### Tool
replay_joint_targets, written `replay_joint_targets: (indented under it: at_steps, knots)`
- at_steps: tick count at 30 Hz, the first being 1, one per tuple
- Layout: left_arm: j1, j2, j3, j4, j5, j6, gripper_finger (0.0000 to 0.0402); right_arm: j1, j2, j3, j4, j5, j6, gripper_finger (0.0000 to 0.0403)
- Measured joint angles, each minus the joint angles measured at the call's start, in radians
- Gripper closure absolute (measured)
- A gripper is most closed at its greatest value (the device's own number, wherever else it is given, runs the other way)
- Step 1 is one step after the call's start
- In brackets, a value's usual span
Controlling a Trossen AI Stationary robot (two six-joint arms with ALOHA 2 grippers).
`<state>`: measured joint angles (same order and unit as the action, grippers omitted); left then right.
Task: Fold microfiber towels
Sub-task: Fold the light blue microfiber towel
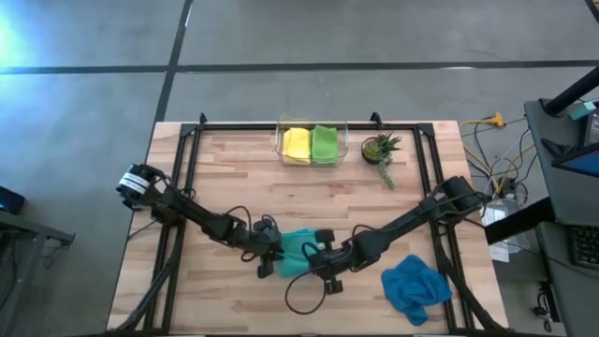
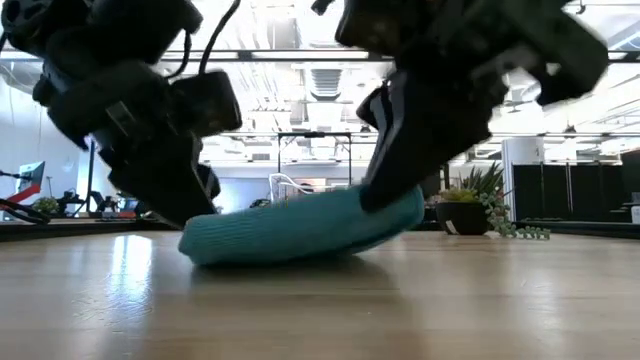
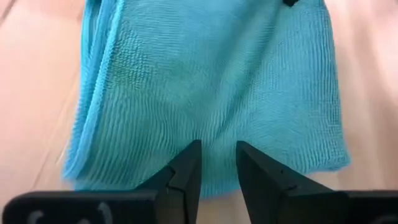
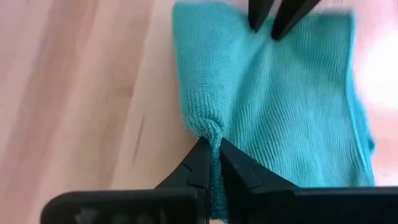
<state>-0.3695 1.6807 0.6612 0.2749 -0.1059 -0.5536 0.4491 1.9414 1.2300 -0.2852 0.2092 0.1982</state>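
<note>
Teal towel (image 4: pixel 273 106) pinched in right gripper (image 4: pixel 213 149) (left gripper (image 3: pixel 217 155) opposite edge).

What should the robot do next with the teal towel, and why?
Probably lift both grippers a little and carry that edge across. The right gripper is already shut, pinching a puckered bit of the teal towel. The left gripper sits on the towel's opposite edge with its fingers close together, though a gap shows between them. The towel lies low on the wooden table, so its edges must rise before folding.
</note>
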Motion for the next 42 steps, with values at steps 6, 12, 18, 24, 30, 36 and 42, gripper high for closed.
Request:
replay_joint_targets:
  at_steps: [6,12,18,24,30,36,42]
  knots:
    - [0.000,-0.057,0.009,0.091,-0.037,0.017,0.0316,-0.008,-0.016,0.000,0.000,-0.040,0.007,0.0390]
    - [0.005,-0.014,0.029,0.175,-0.082,-0.016,0.0332,-0.017,-0.016,0.000,0.002,-0.055,0.022,0.0390]
    - [0.010,0.089,0.088,0.178,-0.060,-0.017,0.0394,-0.020,-0.016,0.001,0.007,-0.056,0.038,0.0390]
    - [0.010,0.152,0.119,0.177,-0.028,-0.017,0.0401,-0.022,-0.016,0.013,0.004,-0.055,0.038,0.0390]
    - [0.009,0.183,0.124,0.170,0.022,-0.019,0.0401,-0.039,-0.018,0.028,0.004,-0.062,0.075,0.0390]
    - [0.012,0.128,0.122,0.147,0.023,-0.016,0.0401,-0.067,-0.022,0.038,0.004,-0.113,0.102,0.0390]
    - [0.016,0.028,0.120,-0.005,0.012,-0.005,0.0402,-0.088,-0.029,0.037,0.002,-0.141,0.120,0.0390]
